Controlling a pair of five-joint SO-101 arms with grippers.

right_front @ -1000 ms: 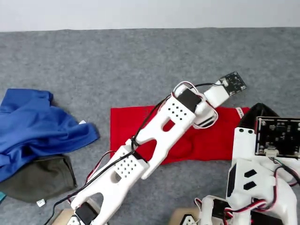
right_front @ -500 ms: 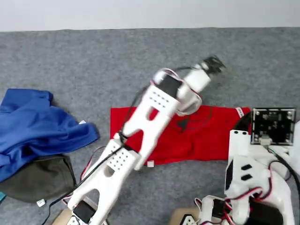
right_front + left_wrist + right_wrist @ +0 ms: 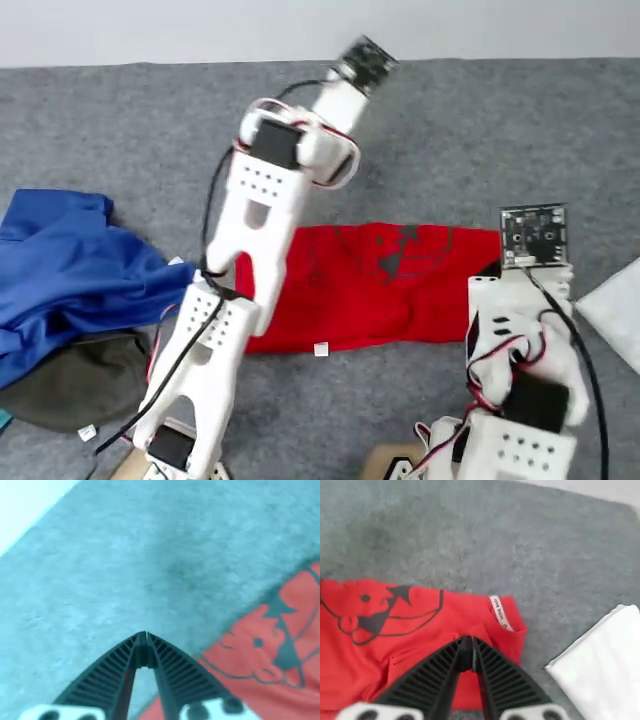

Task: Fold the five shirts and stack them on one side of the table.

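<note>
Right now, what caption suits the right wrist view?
Shut black ribbed fingers over a folded red printed shirt, white folded cloth beside it.

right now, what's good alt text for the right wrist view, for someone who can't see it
The right hand, black and shut tip to tip, hangs over a red shirt with a dark printed graphic, folded on the grey table. A white folded cloth lies on the table just beyond the shirt's labelled edge.
</note>
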